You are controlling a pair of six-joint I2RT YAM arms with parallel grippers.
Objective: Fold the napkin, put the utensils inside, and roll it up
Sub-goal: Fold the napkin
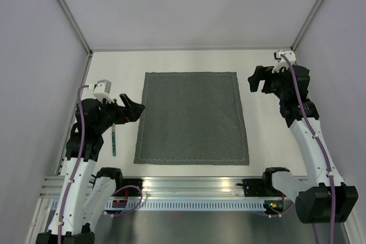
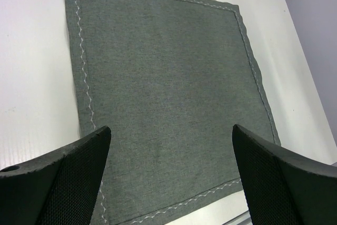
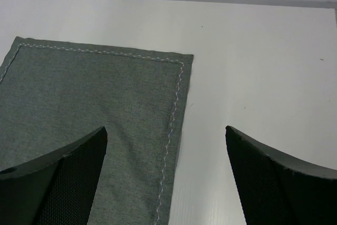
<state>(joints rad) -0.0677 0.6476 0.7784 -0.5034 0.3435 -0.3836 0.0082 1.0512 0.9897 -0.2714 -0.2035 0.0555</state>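
The dark grey napkin [image 1: 191,118] lies flat and unfolded in the middle of the white table, with a pale stitched line along its hem. It fills most of the left wrist view [image 2: 163,93]; its far right corner shows in the right wrist view [image 3: 95,109]. A teal utensil [image 1: 114,139] lies left of the napkin, partly under the left arm. My left gripper [image 1: 135,110] hovers open at the napkin's left edge, nothing between its fingers [image 2: 68,183]. My right gripper [image 1: 260,78] is open and empty beside the napkin's far right corner, its fingers [image 3: 274,177] high above the table.
Grey enclosure walls [image 1: 40,55] stand on the left, right and back. A metal rail [image 1: 189,190] with the arm bases runs along the near edge. Bare white table [image 1: 269,130] lies right of the napkin.
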